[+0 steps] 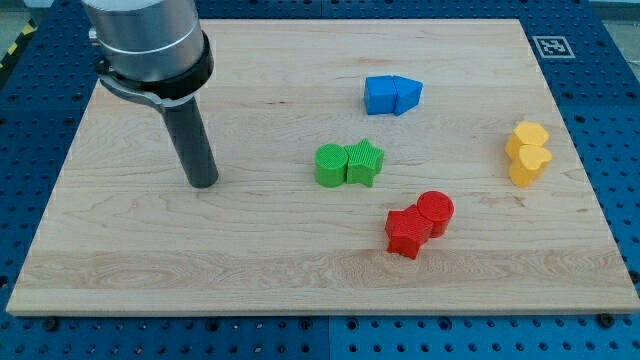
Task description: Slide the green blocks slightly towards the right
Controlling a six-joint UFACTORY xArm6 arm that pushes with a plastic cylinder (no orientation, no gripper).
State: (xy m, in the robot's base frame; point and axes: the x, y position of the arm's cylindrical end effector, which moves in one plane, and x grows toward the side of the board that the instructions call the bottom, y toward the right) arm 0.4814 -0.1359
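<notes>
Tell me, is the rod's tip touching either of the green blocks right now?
No, my tip rests on bare board well to the view's left of the green cylinder and green star.

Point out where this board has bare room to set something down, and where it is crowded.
Free: the strip along the view's bottom, below the red blocks; the stretch between my tip and the green blocks; the top edge left of the blue blocks. Crowded: the right half, where green, blue, red and yellow blocks cluster.
</notes>
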